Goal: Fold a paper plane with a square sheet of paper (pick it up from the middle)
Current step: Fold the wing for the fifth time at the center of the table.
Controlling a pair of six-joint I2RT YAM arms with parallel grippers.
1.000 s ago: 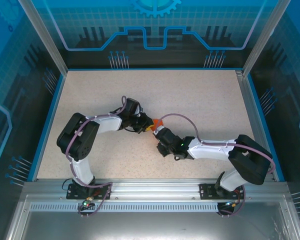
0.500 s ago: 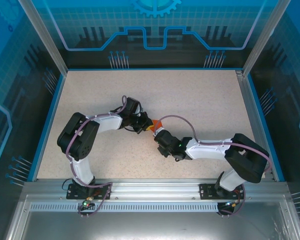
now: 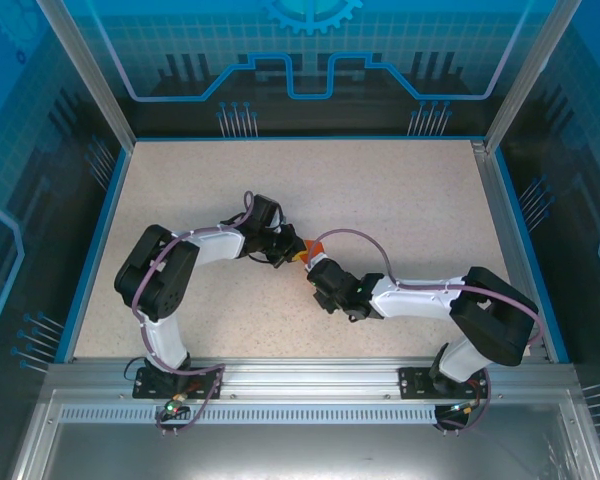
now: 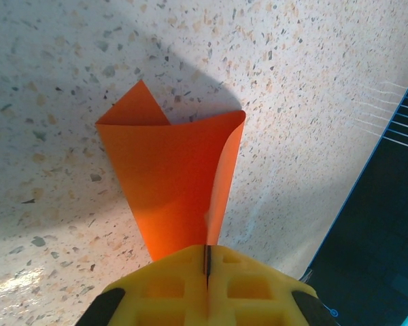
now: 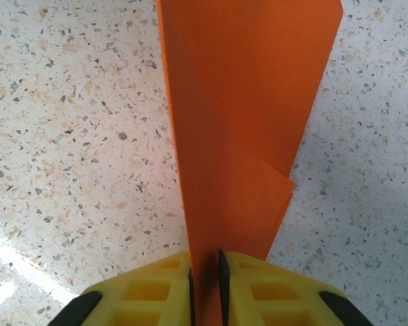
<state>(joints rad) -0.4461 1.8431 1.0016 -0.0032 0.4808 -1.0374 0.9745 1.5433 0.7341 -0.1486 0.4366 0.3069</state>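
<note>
The square sheet of paper point(image 3: 314, 248), bright orange, is folded into layers and held off the table at mid-table between both grippers. My left gripper point(image 3: 297, 253) is shut on one end. In the left wrist view the paper point(image 4: 177, 176) fans out from the pressed-together yellow fingers point(image 4: 170, 285) of the left gripper point(image 4: 207, 255), curled, with a triangular flap behind. My right gripper point(image 3: 318, 268) is part open around the other end. In the right wrist view the paper point(image 5: 248, 115) stands on edge between the jaws of the right gripper point(image 5: 205, 265), a folded layer's corner showing at the right.
Speckled beige tabletop point(image 3: 400, 200) spreads all round the arms, bounded by a blue rim point(image 3: 90, 250) and the enclosure's walls. The right arm's purple cable point(image 3: 365, 240) loops just behind the paper.
The left jaws have closed fully on the paper. The right arm has barely moved.
</note>
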